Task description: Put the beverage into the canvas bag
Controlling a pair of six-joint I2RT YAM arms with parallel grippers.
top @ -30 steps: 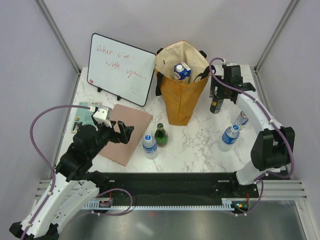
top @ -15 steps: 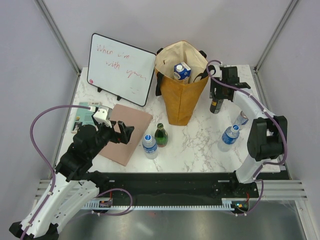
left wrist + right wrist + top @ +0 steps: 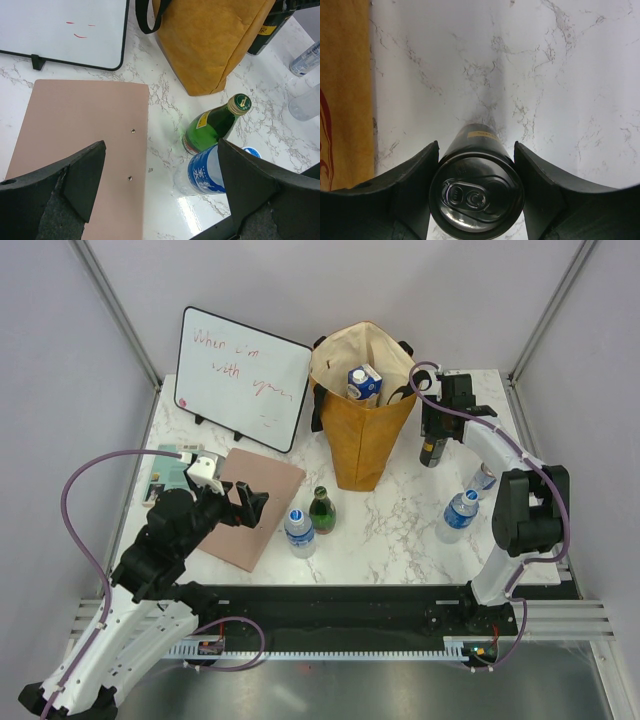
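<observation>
A black beverage can (image 3: 477,190) stands upright on the marble table just right of the canvas bag (image 3: 362,440). My right gripper (image 3: 476,165) reaches down over the can (image 3: 432,450), and both fingers press against its sides. The mustard bag stands open and upright with a blue-and-white carton (image 3: 364,382) inside; its side fills the left edge of the right wrist view (image 3: 345,100). My left gripper (image 3: 160,190) hangs open above the table's left half, holding nothing. A green glass bottle (image 3: 215,125) and a blue-labelled water bottle (image 3: 210,172) stand just ahead of it.
A whiteboard (image 3: 242,375) leans at the back left. A pink board (image 3: 265,480) lies flat under the left arm. A clear water bottle (image 3: 459,515) and a small can (image 3: 482,480) stand near the right arm. Frame posts rise at the back corners.
The right gripper's fingers have closed in onto the black can, and the right forearm has shifted slightly left. The left arm has stayed still.
</observation>
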